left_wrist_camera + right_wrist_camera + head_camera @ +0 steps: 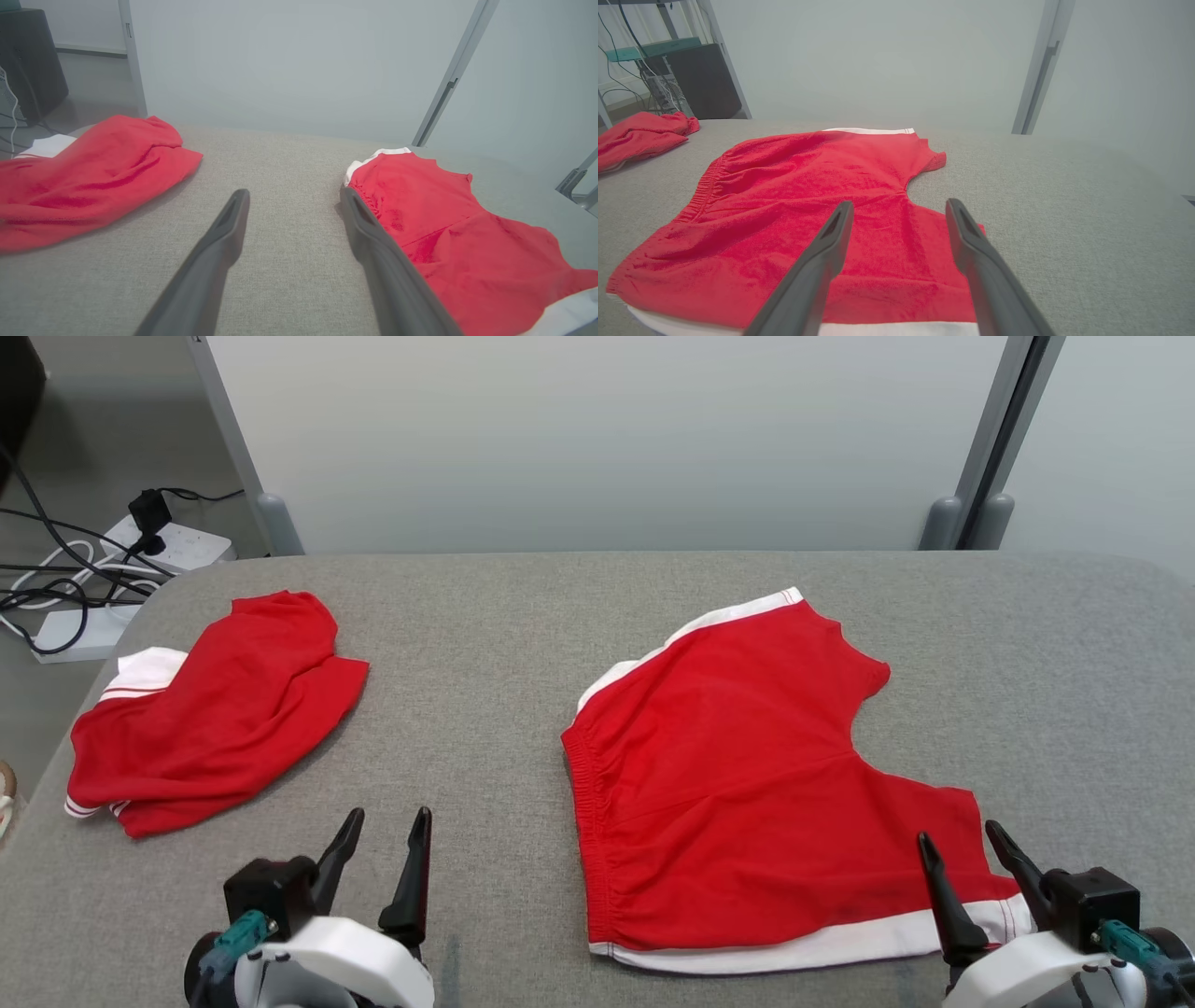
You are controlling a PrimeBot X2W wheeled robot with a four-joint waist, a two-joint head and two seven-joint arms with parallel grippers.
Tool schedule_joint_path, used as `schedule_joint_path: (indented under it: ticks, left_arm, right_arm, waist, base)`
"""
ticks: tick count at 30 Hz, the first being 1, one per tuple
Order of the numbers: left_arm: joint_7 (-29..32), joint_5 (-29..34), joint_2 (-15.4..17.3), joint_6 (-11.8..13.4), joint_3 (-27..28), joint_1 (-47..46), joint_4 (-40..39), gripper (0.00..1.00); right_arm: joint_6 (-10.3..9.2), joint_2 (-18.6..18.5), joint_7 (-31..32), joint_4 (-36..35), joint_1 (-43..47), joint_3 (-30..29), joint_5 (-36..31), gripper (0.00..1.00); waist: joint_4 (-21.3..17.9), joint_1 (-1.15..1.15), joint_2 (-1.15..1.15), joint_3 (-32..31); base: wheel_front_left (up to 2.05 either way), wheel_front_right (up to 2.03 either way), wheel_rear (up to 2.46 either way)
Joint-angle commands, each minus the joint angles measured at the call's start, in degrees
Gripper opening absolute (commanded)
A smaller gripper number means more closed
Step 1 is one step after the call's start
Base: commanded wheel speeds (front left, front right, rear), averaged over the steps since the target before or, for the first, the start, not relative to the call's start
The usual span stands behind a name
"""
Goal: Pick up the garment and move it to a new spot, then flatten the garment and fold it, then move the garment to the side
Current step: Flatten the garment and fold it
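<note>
While your left gripper (391, 814) and right gripper (958, 833) are apart and empty, the shorts (738, 775) lie at 2 o'clock from the left; the right is nearer.

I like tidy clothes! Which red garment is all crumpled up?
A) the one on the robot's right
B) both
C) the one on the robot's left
C: the left red garment lies bunched up, while the red shorts on the right lie spread flat.
</note>
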Motion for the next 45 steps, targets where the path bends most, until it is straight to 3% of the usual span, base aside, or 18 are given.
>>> schedule_joint_path:
  ticks: [1, 9, 16, 25, 34, 45]
  left_arm:
    - [-0.7, 3.2, -0.5, 0.6, 5.7, 1.4, -3.7, 1.00]
    - [-0.7, 12.8, -7.1, 0.5, 16.3, 8.8, -11.0, 1.00]
    - [-0.7, 24.5, -12.5, -2.1, 23.7, 14.6, -16.9, 1.00]
    - [-0.8, 34.7, -13.4, -7.0, 24.5, 17.2, -11.8, 1.00]
    - [-0.8, 36.5, -15.4, -10.2, 25.9, 18.7, -8.4, 1.00]
    - [-0.8, 38.8, -16.5, -11.8, 27.5, 18.2, -7.5, 1.00]
  right_arm:
    - [0.18, 0.1, -1.9, -1.0, -0.7, 0.4, -0.3, 1.00]
    - [0.18, 1.5, -4.9, -2.1, 0.7, -1.0, 0.9, 1.00]
    - [0.18, 1.1, -5.4, -6.8, 4.1, -1.7, 0.8, 1.00]
    - [0.18, -1.2, -5.4, -10.3, 7.1, -0.2, -1.7, 1.00]
    - [0.18, -1.8, -5.4, -11.3, 8.7, -1.1, -0.8, 1.00]
    - [0.18, -1.4, -5.4, -11.8, 9.0, -1.7, -1.1, 1.00]
  waist:
    - [-0.2, 0.00, 0.00, -0.5]
    - [-0.4, 0.00, 0.00, -1.4]
    - [-0.3, 0.00, 0.00, -2.0]
    - [-0.6, 0.00, 0.00, -2.4]
    - [-1.0, 0.00, 0.00, -2.5]
    - [-0.8, 0.00, 0.00, -2.3]
  base:
    - [0.00, 0.00, 0.00]
    - [0.00, 0.00, 0.00]
    - [0.00, 0.00, 0.00]
    - [0.00, 0.00, 0.00]
    - [0.00, 0.00, 0.00]
    - [0.00, 0.00, 0.00]
